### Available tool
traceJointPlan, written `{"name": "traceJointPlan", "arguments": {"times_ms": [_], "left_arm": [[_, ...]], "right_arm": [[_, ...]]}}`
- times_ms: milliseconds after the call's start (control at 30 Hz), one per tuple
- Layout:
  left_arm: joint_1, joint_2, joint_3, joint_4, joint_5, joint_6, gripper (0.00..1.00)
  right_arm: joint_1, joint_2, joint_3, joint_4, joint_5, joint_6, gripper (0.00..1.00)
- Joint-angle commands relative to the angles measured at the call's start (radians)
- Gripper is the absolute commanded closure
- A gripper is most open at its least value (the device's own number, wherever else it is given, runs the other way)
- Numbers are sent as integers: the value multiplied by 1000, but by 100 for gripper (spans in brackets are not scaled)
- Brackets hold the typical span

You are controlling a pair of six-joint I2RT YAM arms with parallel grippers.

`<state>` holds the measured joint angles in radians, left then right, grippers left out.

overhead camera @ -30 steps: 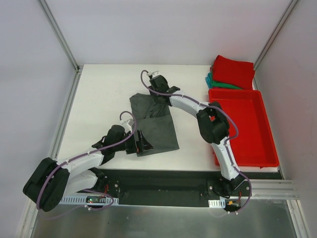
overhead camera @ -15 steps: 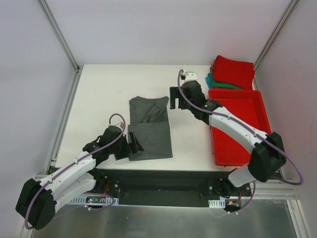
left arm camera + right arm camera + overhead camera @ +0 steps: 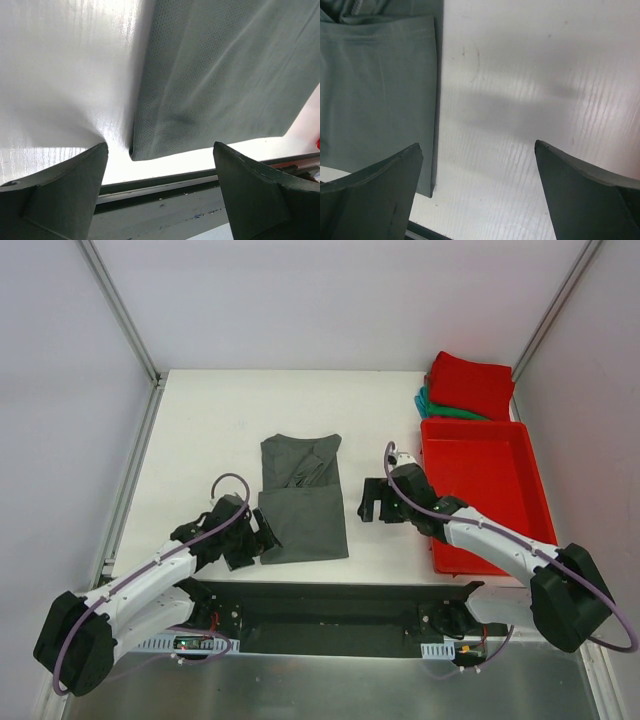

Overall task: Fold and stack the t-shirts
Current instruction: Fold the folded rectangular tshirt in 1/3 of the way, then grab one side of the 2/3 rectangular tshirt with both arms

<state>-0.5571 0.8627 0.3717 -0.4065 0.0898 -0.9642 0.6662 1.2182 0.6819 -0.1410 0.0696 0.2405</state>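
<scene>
Charcoal-grey t-shirt (image 3: 302, 498): lies flat mid-table as a rough rectangle. Its near half is a smooth panel and its far half is rumpled.
Red t-shirt (image 3: 470, 383): folded, at the far right corner of the table (image 3: 200, 430), lying on top of the teal one.
Teal t-shirt (image 3: 430, 406): only an edge shows from under the red one, so its fold is hard to judge.
Left gripper (image 3: 160, 146): fingers spread wide and holding nothing. It sits low at the charcoal shirt's near left corner, and may be touching the table.
Right gripper (image 3: 478, 145): fingers apart and empty, over bare table just right of the charcoal shirt's edge.
Red tray (image 3: 490, 490): at the right side, in front of the folded pair.
</scene>
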Motion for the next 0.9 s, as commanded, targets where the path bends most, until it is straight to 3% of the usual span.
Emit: {"name": "traceJointPlan", "arguments": {"times_ms": [0, 333, 667, 867], "left_arm": [[-6, 76, -11, -69, -111, -8, 16], [-6, 177, -22, -40, -55, 4, 39], [-6, 139, -47, -110, -32, -5, 40], [-6, 95, -27, -182, -24, -18, 47]], "right_arm": [[3, -16, -42, 61, -57, 75, 4], [29, 46, -79, 80, -250, 128, 3], [134, 67, -108, 75, -303, 161, 5], [219, 79, -105, 49, -211, 167, 12]]}}
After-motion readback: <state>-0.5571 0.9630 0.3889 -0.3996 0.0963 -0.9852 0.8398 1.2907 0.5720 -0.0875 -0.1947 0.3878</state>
